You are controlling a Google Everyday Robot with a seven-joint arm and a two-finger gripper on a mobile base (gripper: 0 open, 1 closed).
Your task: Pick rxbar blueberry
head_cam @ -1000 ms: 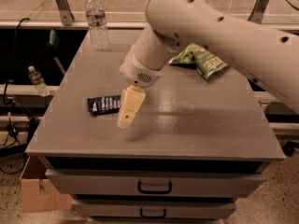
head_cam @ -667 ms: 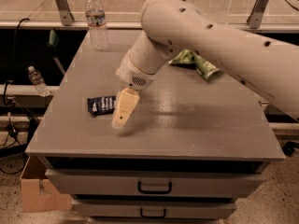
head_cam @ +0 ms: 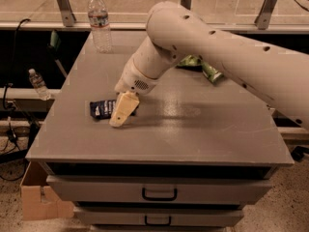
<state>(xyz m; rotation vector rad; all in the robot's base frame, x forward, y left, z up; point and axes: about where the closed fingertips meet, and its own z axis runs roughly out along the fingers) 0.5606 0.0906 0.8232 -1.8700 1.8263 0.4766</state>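
Observation:
The rxbar blueberry (head_cam: 101, 108), a flat dark navy bar with white lettering, lies on the grey table top (head_cam: 193, 129) at the front left. My gripper (head_cam: 120, 116), with cream-coloured fingers, hangs from the big white arm and sits right over the bar's right end, hiding part of it. The tips reach down to the table surface beside the bar.
A clear water bottle (head_cam: 100, 22) stands at the table's back left. A green chip bag (head_cam: 203, 66) lies behind the arm at the back right. Another bottle (head_cam: 37, 83) sits off the table to the left. Drawers (head_cam: 159, 192) are below the front edge, and a cardboard box (head_cam: 41, 202) is on the floor.
The arm has swung left and lower, bringing the gripper from beside the bar onto its right end. The bar has not moved.

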